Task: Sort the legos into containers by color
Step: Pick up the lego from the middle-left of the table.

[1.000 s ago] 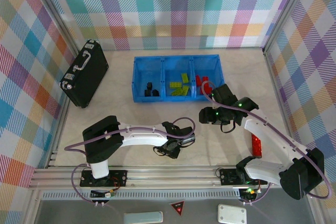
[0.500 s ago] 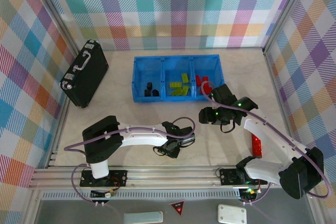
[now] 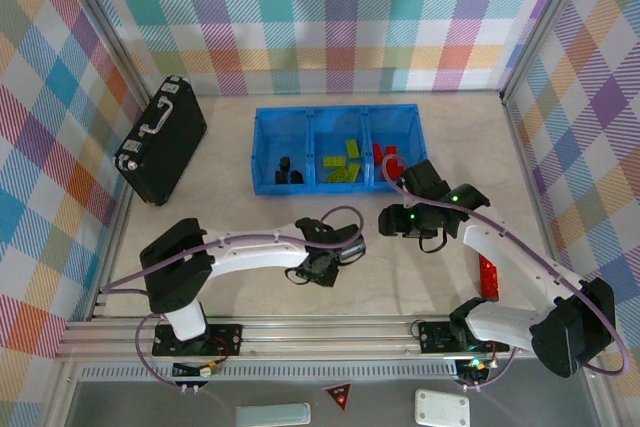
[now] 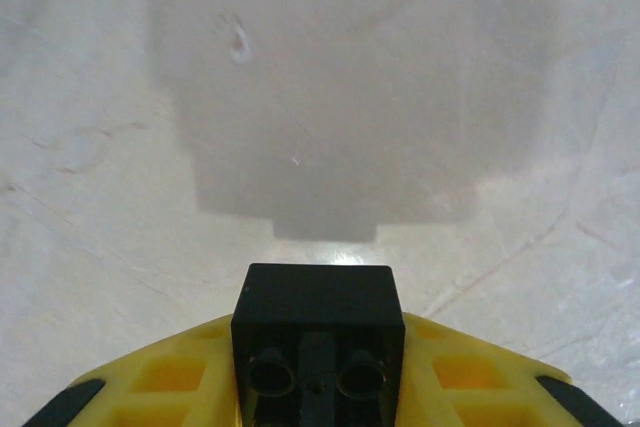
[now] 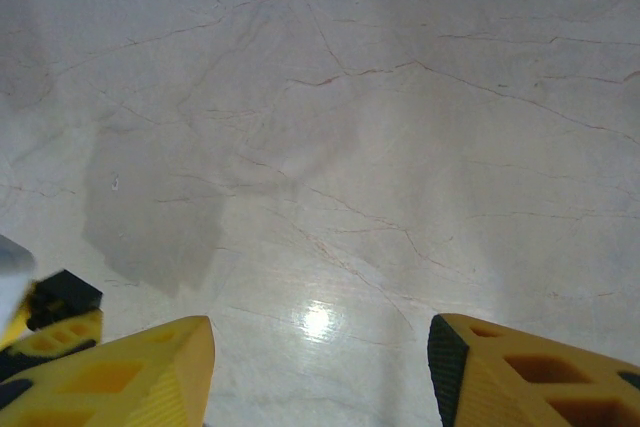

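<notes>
My left gripper [image 4: 316, 362] is shut on a small black lego [image 4: 316, 297], held just above the bare tabletop; from above this gripper [image 3: 320, 269] sits at the front middle of the table. My right gripper [image 5: 320, 357] is open over bare table with nothing between its fingers, and from above it [image 3: 387, 219] hangs just in front of the tray's right end. The blue three-compartment tray [image 3: 338, 110] holds black legos [image 3: 286, 171] on the left, lime-green ones [image 3: 345, 161] in the middle and red ones [image 3: 384, 155] on the right. A red reflector shows by the right arm.
A black briefcase [image 3: 160, 139] lies at the back left, near the checkered wall. Checkered walls close the table on three sides. The right wrist view catches the left gripper's tip with its black lego [image 5: 62, 297] at the lower left.
The left gripper has tightened on the black lego and shifted a little up and to the left over the table. The right arm has stayed put.
</notes>
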Motion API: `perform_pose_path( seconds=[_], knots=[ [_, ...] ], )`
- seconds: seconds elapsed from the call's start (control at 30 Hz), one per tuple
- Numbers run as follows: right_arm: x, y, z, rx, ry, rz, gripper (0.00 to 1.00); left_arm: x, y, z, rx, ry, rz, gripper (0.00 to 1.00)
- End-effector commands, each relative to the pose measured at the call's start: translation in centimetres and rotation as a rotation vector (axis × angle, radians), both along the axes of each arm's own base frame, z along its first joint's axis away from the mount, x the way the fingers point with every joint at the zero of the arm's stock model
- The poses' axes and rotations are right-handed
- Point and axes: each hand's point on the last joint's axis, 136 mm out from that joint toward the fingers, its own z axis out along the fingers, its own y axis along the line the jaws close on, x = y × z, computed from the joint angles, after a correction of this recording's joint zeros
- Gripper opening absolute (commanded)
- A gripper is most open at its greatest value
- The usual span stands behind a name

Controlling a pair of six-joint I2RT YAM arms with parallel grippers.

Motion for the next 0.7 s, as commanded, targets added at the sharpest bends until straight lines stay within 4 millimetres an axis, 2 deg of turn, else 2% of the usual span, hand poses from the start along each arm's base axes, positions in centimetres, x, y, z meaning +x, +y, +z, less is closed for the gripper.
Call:
perform_pose_path(
  seconds=[0.0, 0.33, 0.67],
  knots=[
    [-0.7, -0.1, 0.1, -0.001, 0.008, 0.01, 0.6, 1.9, 0.6, 2.3, -0.02, -0.034, 0.002, 0.33],
    [-0.9, -0.4, 0.6, -0.003, 0.002, 0.001, 0.6, 7.7, 2.9, 4.7, -0.076, -0.074, 0.078, 0.33],
    [-1.6, -1.0, 1.1, -0.008, -0.004, -0.007, 0.61, 13.8, 5.4, 6.0, -0.085, -0.117, 0.143, 0.33]
  ],
)
